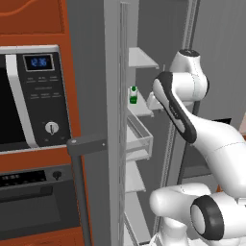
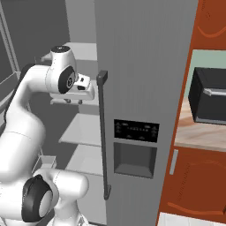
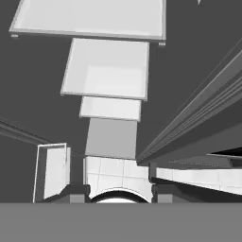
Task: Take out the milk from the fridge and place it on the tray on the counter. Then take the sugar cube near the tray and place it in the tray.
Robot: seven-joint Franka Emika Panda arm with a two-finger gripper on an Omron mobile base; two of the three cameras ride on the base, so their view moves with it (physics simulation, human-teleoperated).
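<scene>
The fridge (image 1: 113, 120) stands open, its white shelves and a clear drawer (image 1: 142, 137) exposed. The milk (image 1: 133, 94), a small white bottle with a green cap and green band, stands upright on a middle shelf. My gripper (image 1: 153, 104) hangs just to the bottle's right, apart from it and pointing down. In the hand view the gripper (image 3: 119, 194) has its fingertips (image 3: 78, 194) apart, and I look down past the stacked shelves to the tiled floor. The counter (image 2: 198, 132) lies right of the fridge door (image 2: 141, 66). The tray and the sugar cube are out of view.
A steel microwave (image 1: 33, 96) and an oven are built in left of the fridge. The door's long bar handle (image 2: 102, 132) juts toward me. A dark boxy appliance (image 2: 209, 95) sits on the counter above a reddish-brown cabinet door.
</scene>
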